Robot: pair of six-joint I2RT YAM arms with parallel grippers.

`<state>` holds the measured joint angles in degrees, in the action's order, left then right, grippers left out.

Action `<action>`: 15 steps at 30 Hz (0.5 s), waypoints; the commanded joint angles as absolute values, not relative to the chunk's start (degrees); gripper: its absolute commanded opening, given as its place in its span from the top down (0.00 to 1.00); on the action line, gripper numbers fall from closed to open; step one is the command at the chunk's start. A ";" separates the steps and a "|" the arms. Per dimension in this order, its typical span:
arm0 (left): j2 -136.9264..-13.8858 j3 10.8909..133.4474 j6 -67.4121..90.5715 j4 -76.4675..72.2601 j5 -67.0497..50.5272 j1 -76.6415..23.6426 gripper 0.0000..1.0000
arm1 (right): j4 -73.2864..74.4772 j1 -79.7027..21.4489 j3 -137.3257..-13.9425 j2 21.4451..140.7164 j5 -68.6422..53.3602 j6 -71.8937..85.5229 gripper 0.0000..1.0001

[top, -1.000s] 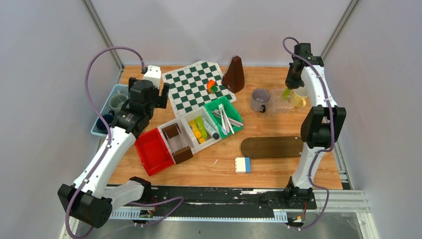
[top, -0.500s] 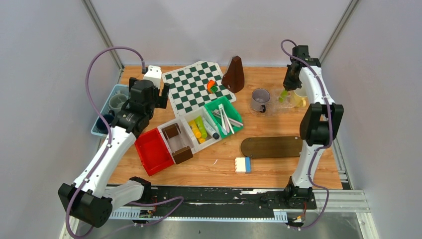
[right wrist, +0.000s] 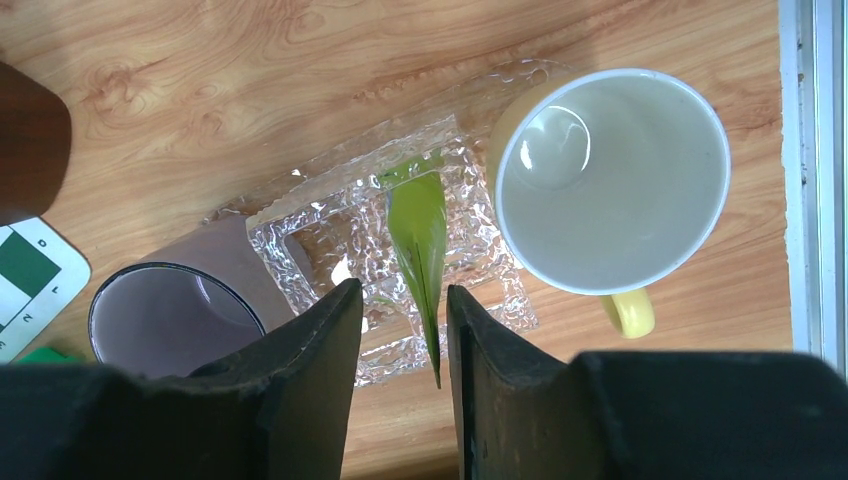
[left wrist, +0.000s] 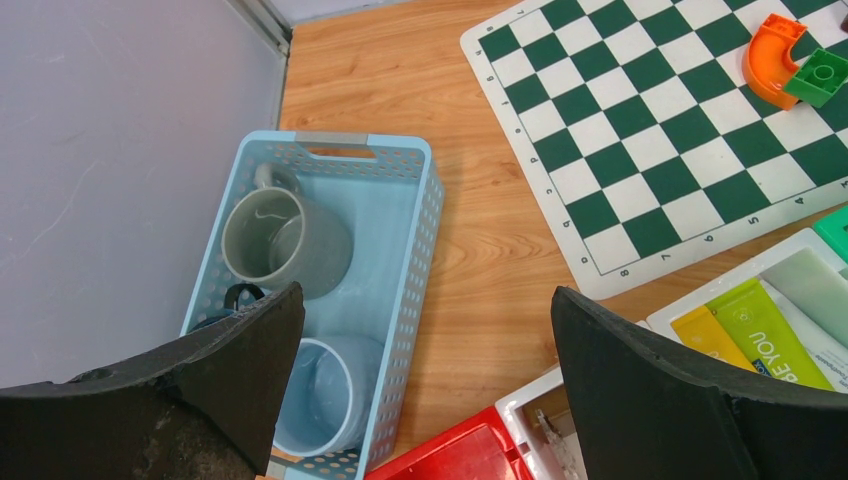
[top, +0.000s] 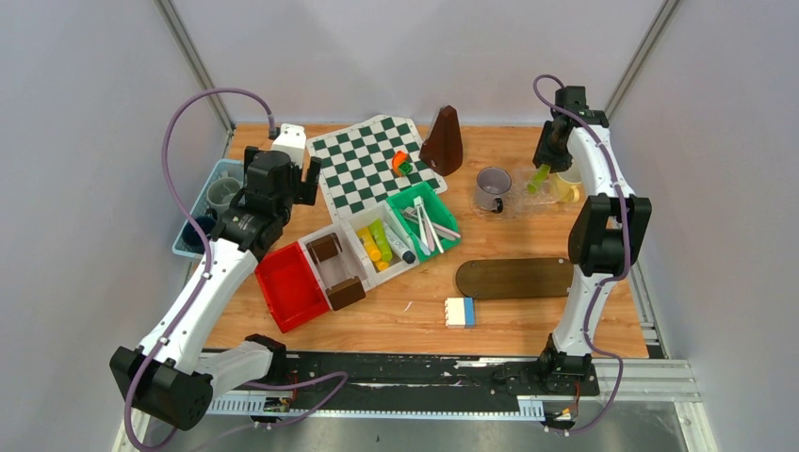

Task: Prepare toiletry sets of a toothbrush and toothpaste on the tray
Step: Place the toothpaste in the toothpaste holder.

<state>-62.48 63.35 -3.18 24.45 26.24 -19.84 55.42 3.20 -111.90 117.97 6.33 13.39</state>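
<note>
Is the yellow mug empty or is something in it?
Empty. In the right wrist view the yellow mug holds nothing; the green tube is outside it, over the clear tray.

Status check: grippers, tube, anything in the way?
Left gripper open, empty, over table beside blue basket. Right gripper open astride green tube; tube on clear tray beside yellow mug, not in it. Grey mug close alongside.

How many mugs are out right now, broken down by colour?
Grey mug: 1
Pale yellow mug: 1
Grey-green mug, in the light blue perforated basket: 1
Light blue mug, same basket: 1
Dark blue mug, same basket, mostly hidden: 1
Total: 5
</note>
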 commanded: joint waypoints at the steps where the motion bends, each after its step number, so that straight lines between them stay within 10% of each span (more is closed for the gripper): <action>1: -62.30 63.41 -4.04 22.28 26.96 -19.60 0.00 | 53.53 3.52 -113.68 115.11 6.75 13.71 0.62; 15: -62.14 63.37 -4.12 22.22 27.22 -19.60 0.00 | 53.39 3.52 -116.05 115.30 8.39 12.30 0.92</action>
<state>-62.48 63.35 -3.18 24.45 26.26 -19.84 55.35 3.20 -113.03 117.97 7.05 13.10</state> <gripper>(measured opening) 0.998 0.103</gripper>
